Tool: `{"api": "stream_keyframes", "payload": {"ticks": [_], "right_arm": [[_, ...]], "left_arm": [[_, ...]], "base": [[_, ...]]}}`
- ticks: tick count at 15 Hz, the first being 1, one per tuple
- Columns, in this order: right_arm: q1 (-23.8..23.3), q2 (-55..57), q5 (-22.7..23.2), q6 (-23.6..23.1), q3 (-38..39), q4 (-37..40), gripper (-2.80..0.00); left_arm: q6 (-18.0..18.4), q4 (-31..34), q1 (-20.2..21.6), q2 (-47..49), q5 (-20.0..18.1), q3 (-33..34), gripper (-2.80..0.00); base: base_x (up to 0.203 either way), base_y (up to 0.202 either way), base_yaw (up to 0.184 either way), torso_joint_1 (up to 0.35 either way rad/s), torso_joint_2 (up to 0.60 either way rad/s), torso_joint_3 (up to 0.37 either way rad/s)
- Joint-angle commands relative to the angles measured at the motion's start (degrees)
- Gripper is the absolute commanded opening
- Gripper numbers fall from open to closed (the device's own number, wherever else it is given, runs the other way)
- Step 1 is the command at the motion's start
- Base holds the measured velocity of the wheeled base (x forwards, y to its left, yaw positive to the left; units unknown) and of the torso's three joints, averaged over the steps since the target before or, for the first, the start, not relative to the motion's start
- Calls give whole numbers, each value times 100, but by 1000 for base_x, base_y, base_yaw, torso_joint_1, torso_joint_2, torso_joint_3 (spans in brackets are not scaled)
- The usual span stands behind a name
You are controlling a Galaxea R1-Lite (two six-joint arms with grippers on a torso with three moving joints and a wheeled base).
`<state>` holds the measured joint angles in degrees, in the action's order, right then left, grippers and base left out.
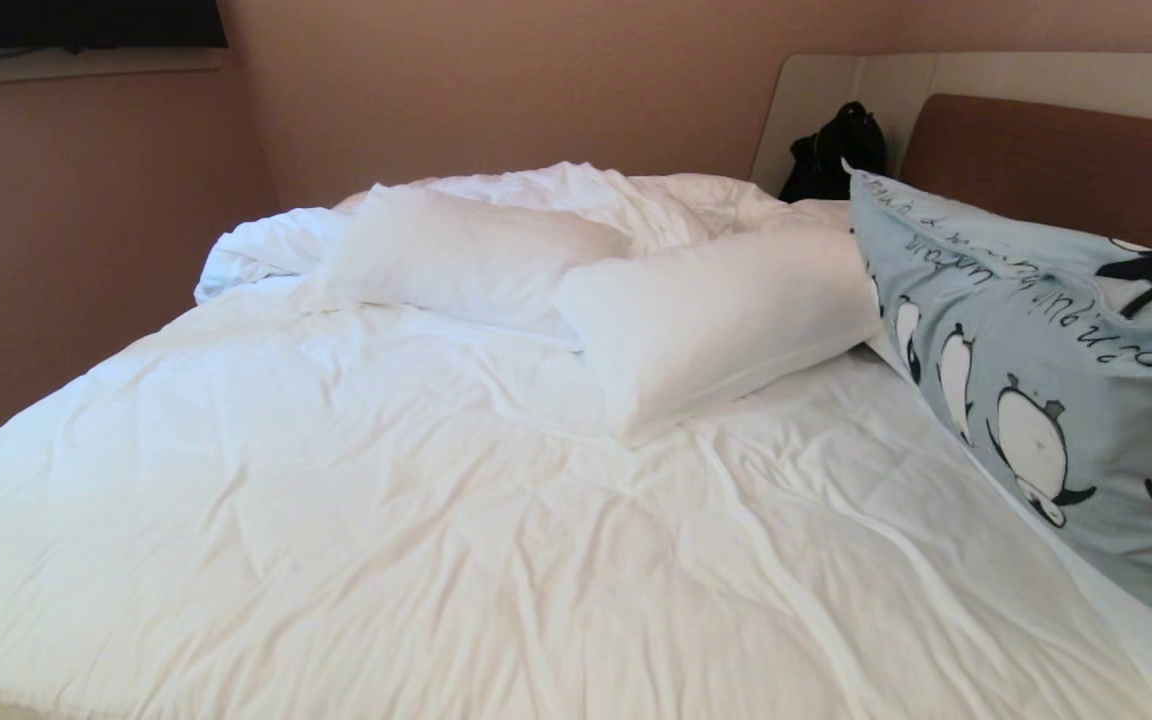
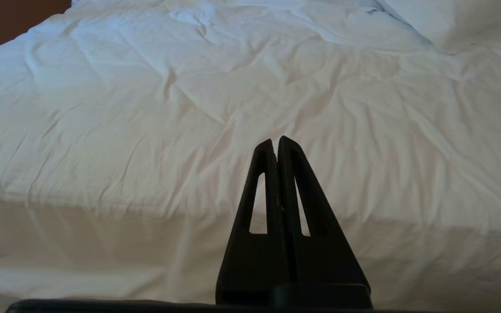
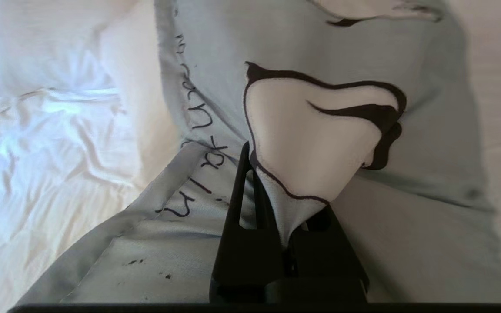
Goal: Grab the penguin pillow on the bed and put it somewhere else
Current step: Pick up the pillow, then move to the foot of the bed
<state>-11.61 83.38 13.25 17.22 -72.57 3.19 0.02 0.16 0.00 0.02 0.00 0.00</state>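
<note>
Keeping the right claw [image 3: 276,208] pinched tight on a fold of the penguin pillow [image 1: 1036,400], raised at the right of the bed [image 1: 386,540], carrying it slowly clear of the white pillows [image 1: 716,320]; left claw [image 2: 276,148] parked, closed on nothing.

Right hand [image 3: 272,191] pinched tight on a fold of cloth, left hand [image 2: 276,143] closed, level, empty.
</note>
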Motion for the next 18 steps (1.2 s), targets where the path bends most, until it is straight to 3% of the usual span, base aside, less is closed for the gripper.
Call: {"api": "stream_keyframes", "payload": {"ticks": [1,7,14,18], "right_arm": [[177,-138,2,27,-29,-64,-280],[819,-419,-42,9,-3,-478,-280],[801,-597,-131,141,220,-918,-280],[801,-447,-785,28,266,-1077,-280]], "left_arm": [[-2,2,0,-2,0,0,-280],[-2,2,0,-2,0,0,-280],[-2,2,0,-2,0,0,-280],[-2,2,0,-2,0,0,-280]], "base": [[0,0,0,0,0,0],[0,0,0,0,0,0],[0,0,0,0,0,0],[0,0,0,0,0,0]]}}
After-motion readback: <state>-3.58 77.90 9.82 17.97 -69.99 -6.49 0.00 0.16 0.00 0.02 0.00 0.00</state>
